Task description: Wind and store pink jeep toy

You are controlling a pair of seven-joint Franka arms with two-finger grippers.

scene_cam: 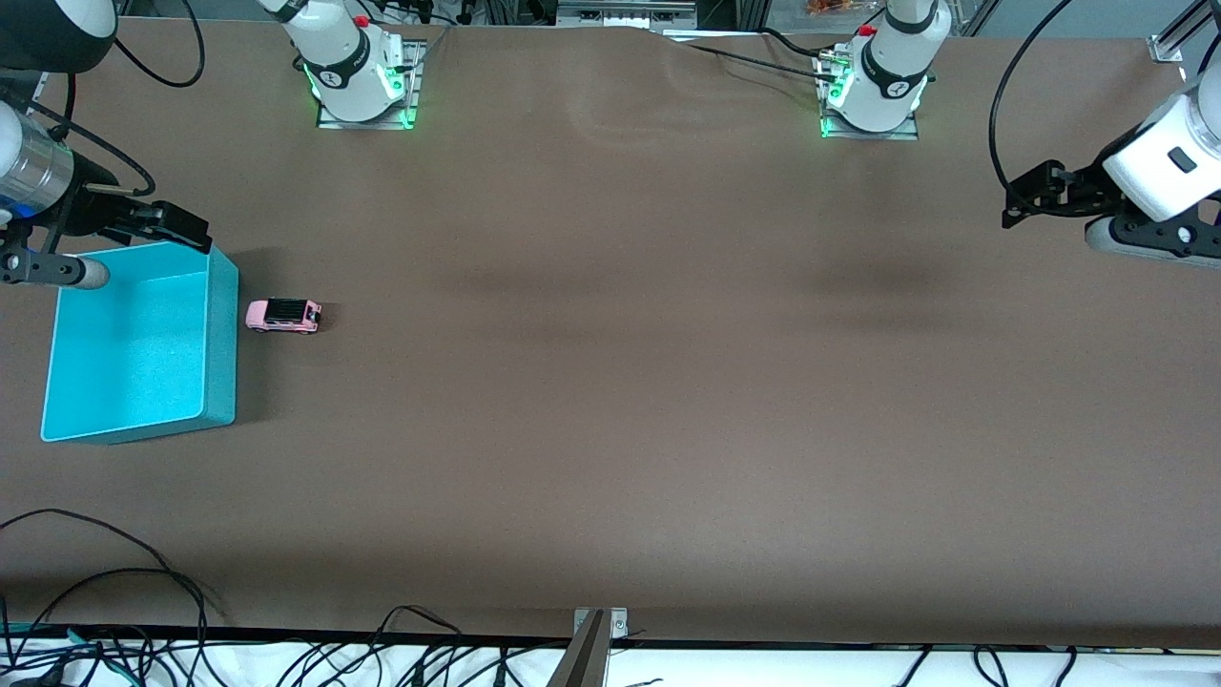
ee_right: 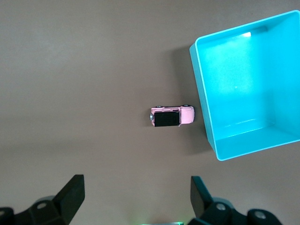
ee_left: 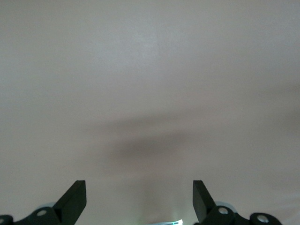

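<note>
**A:** Start at the right arm's end of the table. What's there?

**B:** A turquoise bin (scene_cam: 221, 334) sits on the brown table (scene_cam: 620, 382), open side up, with nothing showing inside it in either the front view or the right wrist view.

**A:** And the right gripper?

**B:** The right gripper (scene_cam: 153, 224) hangs in the air over the edge of the bin that lies farther from the front camera. In its own wrist view the right gripper's two fingers (ee_right: 70, 194) stand wide apart with only bare table between them. It has hold of nothing.

**A:** Where is the toy?

**B:** The pink jeep toy (scene_cam: 283, 315) rests on its wheels on the table just beside the bin, on the bin's side that faces the left arm's end. There is a small gap between them, so they are not touching. Its black roof faces up, and its length runs along the table, one end pointing at the bin wall.

**A:** Then the middle of the table?

**B:** Only soft shadows on the cloth.

**A:** And the left arm?

**B:** It is moving at its own end. The left gripper (scene_cam: 1025, 196) is up over the bare table there, well apart from the toy. Its fingers (ee_left: 75, 199) are spread fully and carry nothing.
</note>
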